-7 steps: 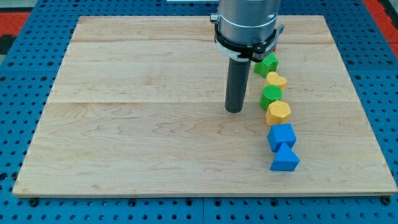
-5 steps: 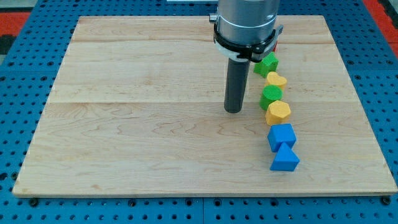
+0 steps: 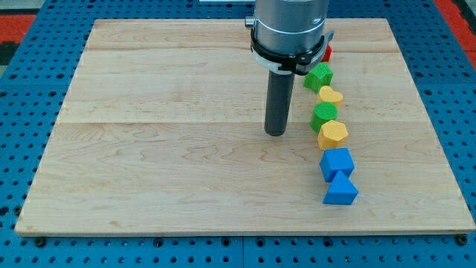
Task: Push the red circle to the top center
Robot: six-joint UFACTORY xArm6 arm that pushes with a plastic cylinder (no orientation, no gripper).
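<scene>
My tip [image 3: 276,133] rests on the wooden board [image 3: 163,141] a little right of its middle. A sliver of a red block [image 3: 326,52] shows behind the arm's grey body, near the view's top; its shape cannot be made out. To the tip's right runs a column of blocks: a green block [image 3: 320,76], a yellow block [image 3: 331,95], a second green block [image 3: 324,115], a yellow hexagon [image 3: 332,135], a blue cube [image 3: 337,163] and a blue triangle [image 3: 341,189]. The tip stands apart from them, left of the second green block and the yellow hexagon.
The arm's grey cylindrical body [image 3: 288,30] covers the board's top edge right of centre. A blue pegboard table [image 3: 30,126] surrounds the board on all sides.
My tip and the arm have shifted slightly to the view's left, showing more of the red block. The blocks have not moved.
</scene>
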